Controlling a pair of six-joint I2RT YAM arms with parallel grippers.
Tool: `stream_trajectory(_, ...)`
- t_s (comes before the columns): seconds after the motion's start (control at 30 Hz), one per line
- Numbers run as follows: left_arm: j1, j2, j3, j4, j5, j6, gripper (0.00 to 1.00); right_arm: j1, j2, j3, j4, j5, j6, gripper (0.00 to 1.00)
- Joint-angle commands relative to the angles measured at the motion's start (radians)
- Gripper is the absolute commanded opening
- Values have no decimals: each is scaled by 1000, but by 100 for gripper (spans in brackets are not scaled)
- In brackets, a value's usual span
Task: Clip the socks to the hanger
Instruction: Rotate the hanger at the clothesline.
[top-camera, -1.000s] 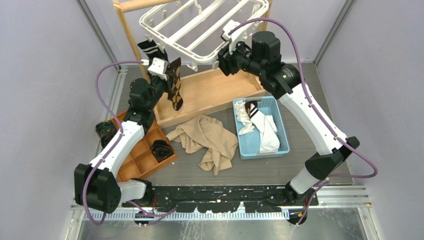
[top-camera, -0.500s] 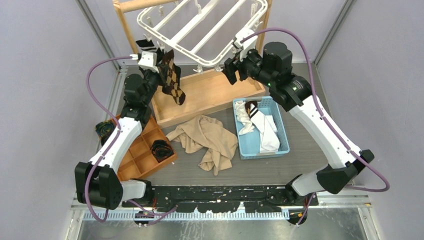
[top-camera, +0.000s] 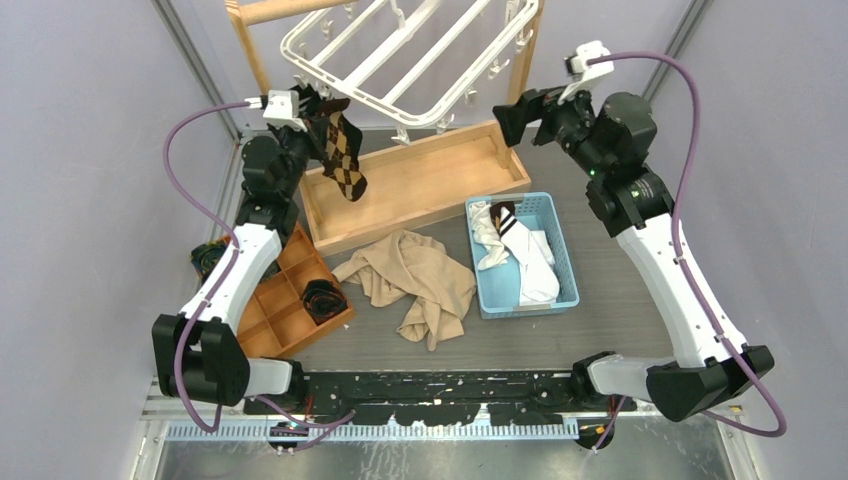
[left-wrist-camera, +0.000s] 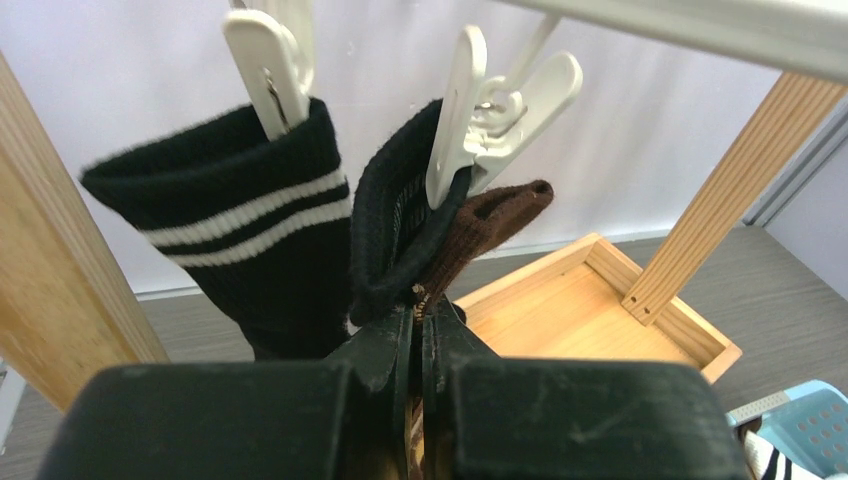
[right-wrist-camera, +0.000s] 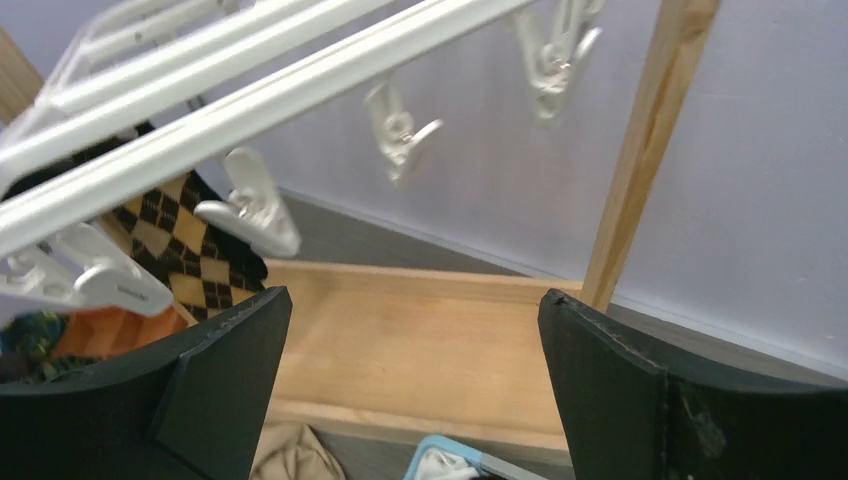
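Note:
The white hanger (top-camera: 410, 60) hangs from the wooden stand at the back. My left gripper (top-camera: 318, 115) is just under its left corner, shut on a brown argyle sock (top-camera: 345, 162) that dangles below. In the left wrist view the jaws (left-wrist-camera: 420, 318) pinch this sock, and its dark cuff (left-wrist-camera: 395, 220) sits against a white clip (left-wrist-camera: 465, 120). Beside it a black sock with white stripes (left-wrist-camera: 250, 240) hangs from another clip (left-wrist-camera: 265, 65). My right gripper (top-camera: 503, 120) stands wide open and empty, right of the hanger, with its fingers (right-wrist-camera: 225, 385) below free clips (right-wrist-camera: 400, 130).
The stand's wooden tray (top-camera: 420, 190) lies under the hanger, and its post (right-wrist-camera: 640, 150) is close to my right gripper. A blue basket (top-camera: 562, 262) holds white socks with black bands (top-camera: 520, 250). A beige cloth (top-camera: 415, 285) lies mid-table. An orange divided box (top-camera: 270, 320) holds rolled socks (top-camera: 322, 298).
My right gripper has opened wide and pulled back to the right, away from the hanger. My left gripper has lifted the argyle sock up to the hanger's left corner.

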Motion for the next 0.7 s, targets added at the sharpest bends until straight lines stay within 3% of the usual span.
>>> stream_trajectory(0.0, 12, 12, 58, 64, -14, -20, 0, -72, -19, -26, 299, -17, 344, 100)
stream_trajectory(0.2, 14, 19, 61, 73, -8, -35, 0, -118, 77, 76, 355, 204, 710, 100)
stream_trajectory(0.4, 14, 18, 53, 77, -5, -44, 0, -177, 199, 189, 333, 255, 1035, 98)
stream_trajectory(0.67, 14, 12, 34, 87, 4, -60, 0, -206, 327, 331, 277, 243, 1143, 97)
